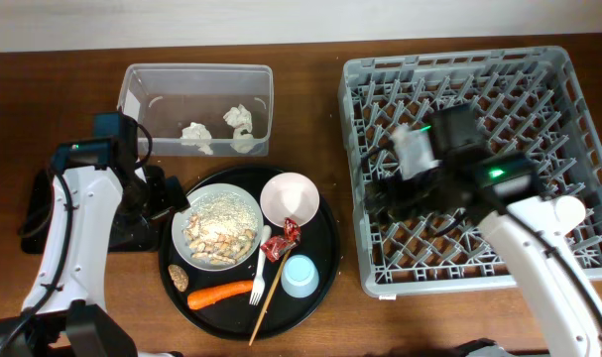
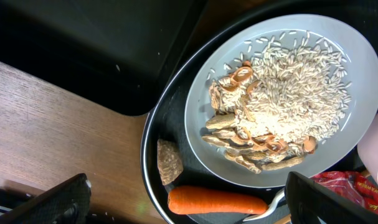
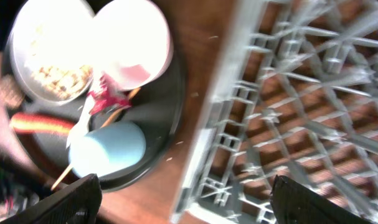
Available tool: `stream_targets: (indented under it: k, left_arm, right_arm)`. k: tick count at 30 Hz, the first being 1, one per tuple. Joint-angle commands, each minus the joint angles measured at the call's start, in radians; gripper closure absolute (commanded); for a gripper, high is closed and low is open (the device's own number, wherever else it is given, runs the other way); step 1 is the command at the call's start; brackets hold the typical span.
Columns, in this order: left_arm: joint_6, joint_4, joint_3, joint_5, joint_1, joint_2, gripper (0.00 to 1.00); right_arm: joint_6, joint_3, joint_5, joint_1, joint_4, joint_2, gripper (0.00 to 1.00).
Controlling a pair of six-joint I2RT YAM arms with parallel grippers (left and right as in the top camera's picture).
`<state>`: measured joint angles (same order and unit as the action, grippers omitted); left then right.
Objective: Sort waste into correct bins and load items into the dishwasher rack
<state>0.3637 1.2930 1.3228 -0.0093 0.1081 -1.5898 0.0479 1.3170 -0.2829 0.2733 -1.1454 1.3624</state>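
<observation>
Our left gripper [image 2: 187, 186] hangs wide open and empty over the near rim of the white plate [image 2: 363, 56]; the carrot [image 2: 217, 201] shows between its fingers, the brown lump [image 2: 169, 160] just beside it on the round black tray [image 2: 170, 118]; the shallow black tray [image 2: 83, 50] crowds the left, little room there; our right gripper [image 3: 185, 193] is spread wide too, holding nothing, over the left edge of the rack [image 3: 301, 93]; the blue cup [image 3: 108, 149] lies to its left, bare tabletop [image 3: 204, 81] between; that view is blurred.
</observation>
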Motion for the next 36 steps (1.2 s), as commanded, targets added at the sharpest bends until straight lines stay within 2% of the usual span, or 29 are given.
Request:
stream_targets:
  k: [1, 4, 6, 12, 13, 14, 16, 20, 22, 25, 28, 29, 32, 34, 36]
  left_arm:
    - [0.010, -0.001, -0.007, -0.006, 0.004, 0.003, 0.01]
    - [0.010, -0.001, -0.006, -0.006, 0.004, 0.003, 0.01]
    - [0.010, 0.000, -0.007, -0.006, 0.004, 0.003, 0.01]
    - [0.010, -0.001, -0.007, -0.006, 0.004, 0.003, 0.01]
    - [0.010, -0.001, -0.007, -0.006, 0.004, 0.003, 0.01]
    - [0.010, -0.001, -0.007, -0.006, 0.004, 0.003, 0.01]
    - [0.010, -0.001, -0.007, -0.006, 0.004, 0.003, 0.01]
    - [0.010, -0.001, -0.007, -0.006, 0.004, 0.003, 0.01]
    - [0.010, -0.001, -0.006, -0.006, 0.004, 0.003, 0.01]
    - [0.010, 0.000, -0.007, -0.006, 0.004, 0.003, 0.01]
    - [0.010, 0.003, -0.006, -0.006, 0.004, 0.003, 0.01]
    - [0.010, 0.003, -0.007, -0.006, 0.004, 0.003, 0.01]
    - [0.010, 0.002, -0.007, -0.006, 0.004, 0.003, 0.01]
    - [0.010, 0.002, -0.007, -0.006, 0.004, 0.003, 0.01]
    - [0.010, 0.000, -0.007, -0.006, 0.004, 0.003, 0.01]
  right_arm:
    - [0.026, 0.010, 0.009, 0.292, 0.005, 0.065, 0.08]
    - [0.144, 0.010, 0.055, 0.514, 0.080, 0.211, 0.08]
    - [0.180, 0.009, 0.079, 0.587, 0.110, 0.296, 0.08]
    - [0.205, 0.009, 0.103, 0.611, 0.114, 0.466, 0.08]
    - [0.214, 0.009, 0.104, 0.611, 0.114, 0.471, 0.16]
    - [0.224, 0.009, 0.103, 0.611, 0.113, 0.471, 0.30]
    - [0.228, 0.009, 0.103, 0.611, 0.105, 0.471, 0.39]
    - [0.249, 0.013, 0.109, 0.610, 0.101, 0.434, 0.42]
    - [0.249, 0.059, 0.153, 0.586, 0.052, 0.352, 0.42]
    - [0.247, 0.163, 0.258, 0.451, -0.039, 0.190, 0.41]
    - [0.192, 0.193, 0.292, 0.151, -0.056, 0.050, 0.43]
    - [0.163, 0.193, 0.296, 0.007, -0.055, 0.029, 0.49]
    - [0.098, 0.192, 0.295, -0.459, 0.014, 0.035, 0.53]
    - [0.098, 0.192, 0.294, -0.668, 0.115, 0.053, 0.54]
    - [0.098, 0.192, 0.295, -0.772, 0.176, 0.106, 0.54]
